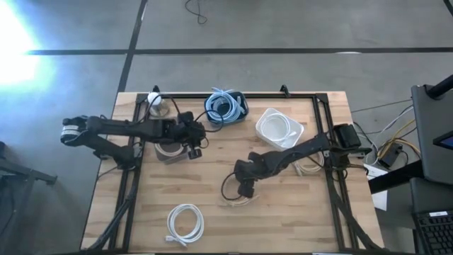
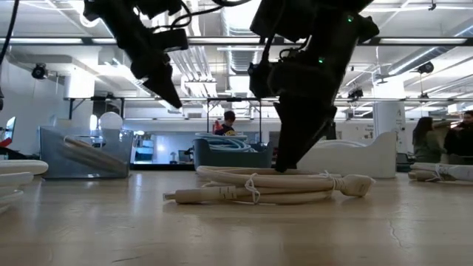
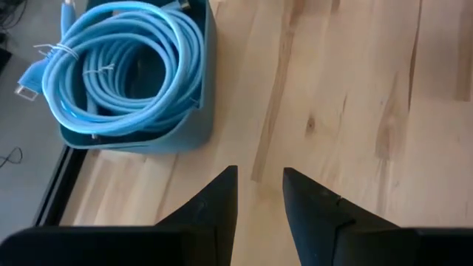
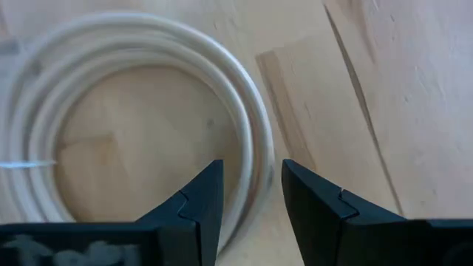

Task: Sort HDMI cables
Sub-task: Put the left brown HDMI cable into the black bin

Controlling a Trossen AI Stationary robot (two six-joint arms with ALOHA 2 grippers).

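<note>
Here the right gripper (image 4: 247,196) hangs spread directly over the rim of a beige-tan coiled HDMI cable (image 4: 140,111) lying on the wooden worktop (image 1: 212,177). The left gripper (image 3: 259,199), empty and parted, hovers near the blue bin of light blue cables (image 3: 122,70).

- I saw the light-blue cables (image 3: 122,63) coiled in a blue bin (image 3: 194,125); the bin read as a darker, greyer blue than the cables.
- The coil under my right gripper (image 4: 247,193) was a beige-tan cable (image 4: 244,111), creamy against the wood.
- A white cable (image 1: 185,223) lay near the table's front edge, and a white bin (image 1: 269,129) held another white coil.
- The table (image 1: 283,212) was pale blond wood with darker grain streaks and small knots.
- Both grippers, left gripper (image 3: 259,196) included, had matte black fingers.
- A clear bin (image 2: 81,151) looked grey-blue and see-through.
</note>
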